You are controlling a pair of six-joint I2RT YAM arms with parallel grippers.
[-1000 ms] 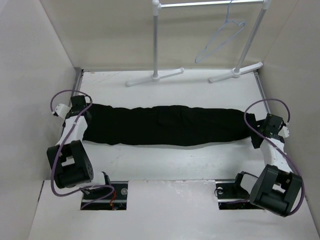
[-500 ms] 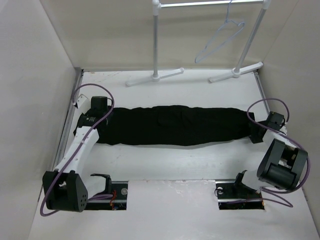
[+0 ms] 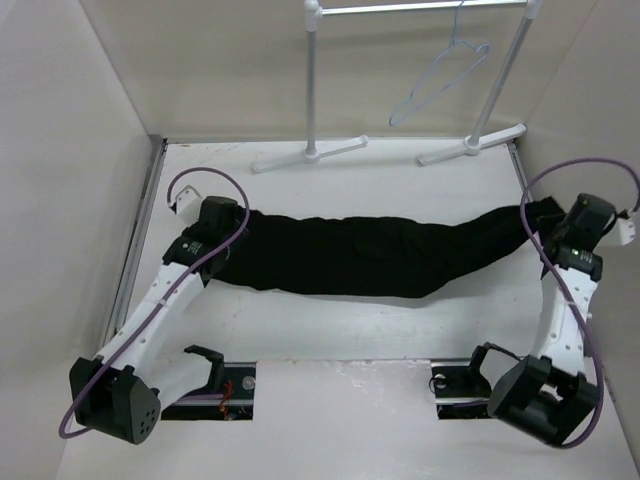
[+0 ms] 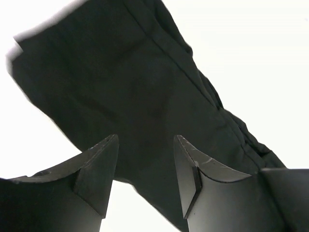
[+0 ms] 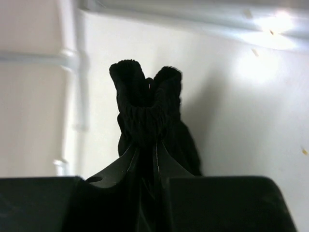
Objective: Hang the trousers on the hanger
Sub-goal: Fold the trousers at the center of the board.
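**Trousers (image 3: 350, 255) pinched at one end only**

They lie across the table (image 3: 380, 185), with the hanger (image 3: 440, 85) far behind. Right gripper (image 5: 147, 150) clamps the bunched right end. Left gripper (image 4: 145, 159) hovers half-open, holding nothing. That small pinch could slip when lifted.

Soft, even light fills the overhead view: the white bench (image 3: 400, 180) and walls read bright, with only faint shadow along the near edge of the trousers (image 3: 340, 255), which show as near-featureless black. From my left wrist the bench burns out to pure white, and my left pincer (image 4: 145, 145) sits dark and slightly soft close to the lens. My right wrist view is dimmer: my right pincer (image 5: 147, 152) is a silhouette, the background blurred, a glare patch at upper right.
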